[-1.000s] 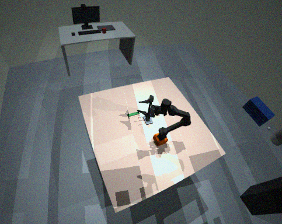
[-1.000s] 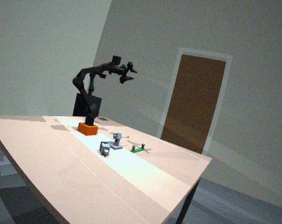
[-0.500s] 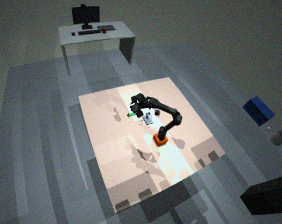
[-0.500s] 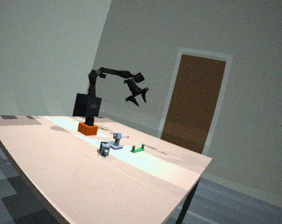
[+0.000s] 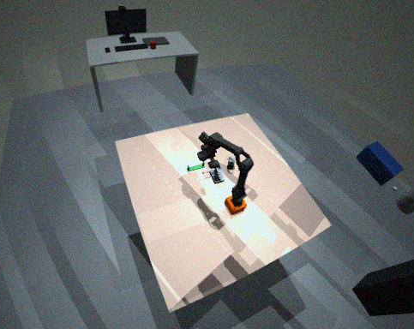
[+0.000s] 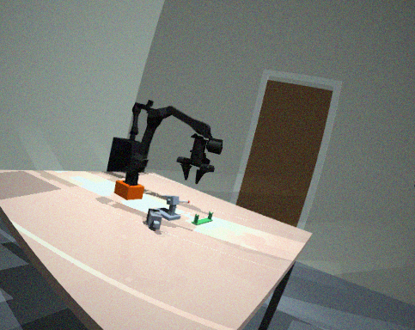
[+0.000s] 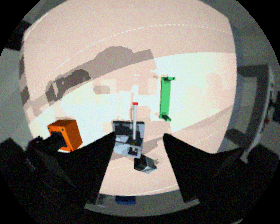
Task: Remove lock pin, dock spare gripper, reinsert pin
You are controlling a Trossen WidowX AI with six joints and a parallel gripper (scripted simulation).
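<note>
The grey-blue mount (image 5: 218,176) (image 6: 171,215) (image 7: 121,128) stands upright on its flat base. The lock pin (image 7: 135,119) runs through its raised socket; the thin shaft and red tip (image 6: 188,201) stick out on one side. The spare gripper (image 5: 231,163) (image 6: 153,218) (image 7: 145,164), a dark grey block with a lighter part, lies on the table beside the mount, apart from it. My gripper (image 6: 192,180) (image 7: 140,136) is open and empty, pointing down above the mount area and touching nothing. In the wrist view the mount and pin show between its fingers.
A green holder (image 5: 195,167) (image 6: 203,221) (image 7: 165,98) with two upright ends stands near the pin's red-tip side. The orange arm base (image 5: 236,206) (image 6: 129,190) (image 7: 67,135) is on the mount's other side. A desk (image 5: 137,55) with a monitor stands far off.
</note>
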